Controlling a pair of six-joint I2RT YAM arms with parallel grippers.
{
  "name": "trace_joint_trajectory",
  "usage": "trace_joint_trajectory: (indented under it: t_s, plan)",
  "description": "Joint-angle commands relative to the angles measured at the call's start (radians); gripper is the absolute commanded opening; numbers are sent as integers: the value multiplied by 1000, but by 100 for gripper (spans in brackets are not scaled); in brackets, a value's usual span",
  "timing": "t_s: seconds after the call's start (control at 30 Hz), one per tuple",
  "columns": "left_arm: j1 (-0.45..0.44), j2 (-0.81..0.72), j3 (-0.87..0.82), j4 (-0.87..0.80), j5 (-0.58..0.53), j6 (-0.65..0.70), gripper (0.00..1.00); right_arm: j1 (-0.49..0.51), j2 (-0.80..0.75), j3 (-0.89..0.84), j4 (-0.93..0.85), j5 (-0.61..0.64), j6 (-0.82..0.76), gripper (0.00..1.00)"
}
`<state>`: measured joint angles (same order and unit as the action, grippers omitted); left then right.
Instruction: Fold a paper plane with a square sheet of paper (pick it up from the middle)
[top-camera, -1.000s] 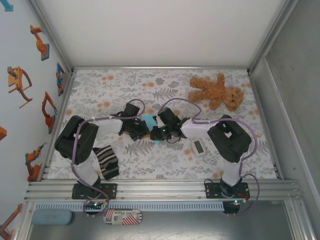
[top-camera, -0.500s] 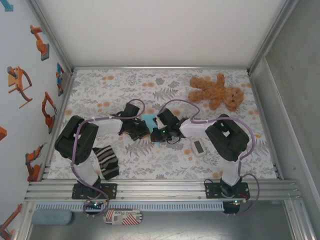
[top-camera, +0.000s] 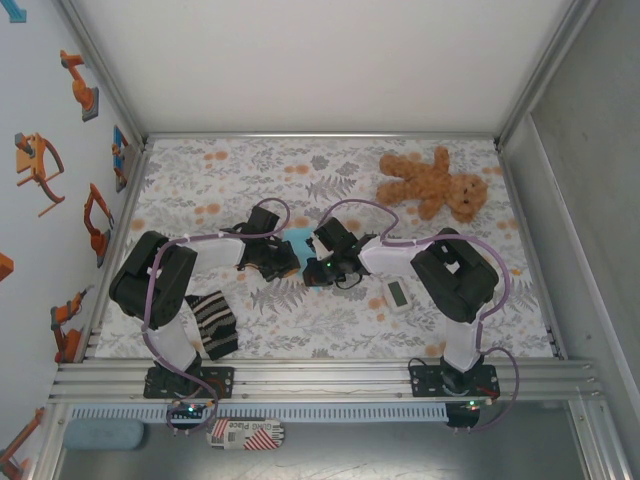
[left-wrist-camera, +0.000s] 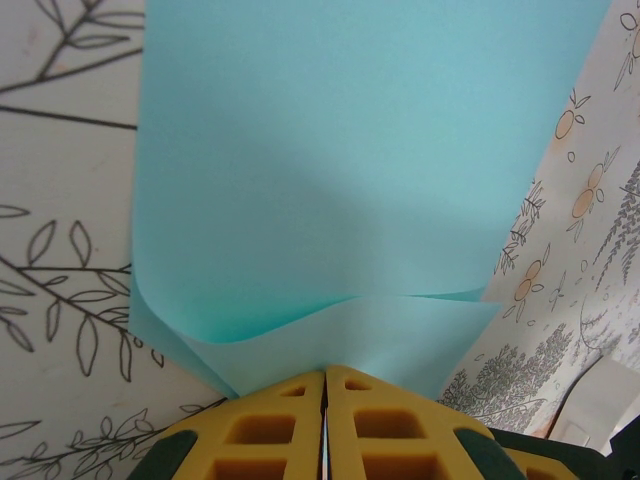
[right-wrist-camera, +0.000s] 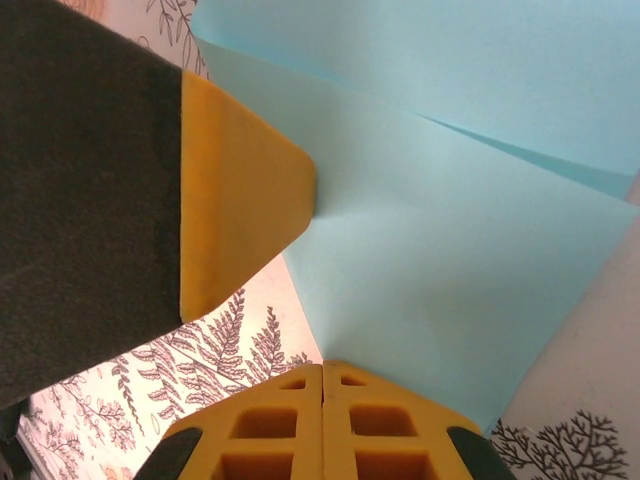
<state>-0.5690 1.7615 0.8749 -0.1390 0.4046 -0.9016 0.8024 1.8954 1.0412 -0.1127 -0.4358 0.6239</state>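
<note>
Since a second ago the right arm (top-camera: 455, 275) has drawn slightly inward toward the left arm (top-camera: 160, 275), and a little more blue shows between their wrists. Both arms reach over the floral table (top-camera: 200, 180) to one spot, left of the teddy bear (top-camera: 432, 183) and nearer the arm bases than the bear is. At that spot sits the square sheet of paper (top-camera: 297, 237), already partly folded, with one flap doubled over and a slanting crease across it. The left gripper (left-wrist-camera: 325, 385) has its yellow fingers pressed together on a curled edge of the sheet. The right gripper (right-wrist-camera: 322, 375) is likewise clamped, with the paper fanning out from its tips. This paper looks nearly weightless and floppy, so it will likely buckle wherever it is unsupported, and any stray crease will stay. The best hold is probably a light pinch at the edges, close to the intended fold line. Pulling the two grips apart could tear it.
</note>
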Motion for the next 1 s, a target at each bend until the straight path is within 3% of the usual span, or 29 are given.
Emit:
trace_joint_trajectory:
  t_s: [0.0, 0.97]
  plan:
    - [-1, 54, -19, -100, -78, 26, 8, 3, -10, 13, -63, 38, -34, 0]
    - [5, 94, 6, -141, -89, 75, 8, 0, -78, -51, -97, 53, -100, 0]
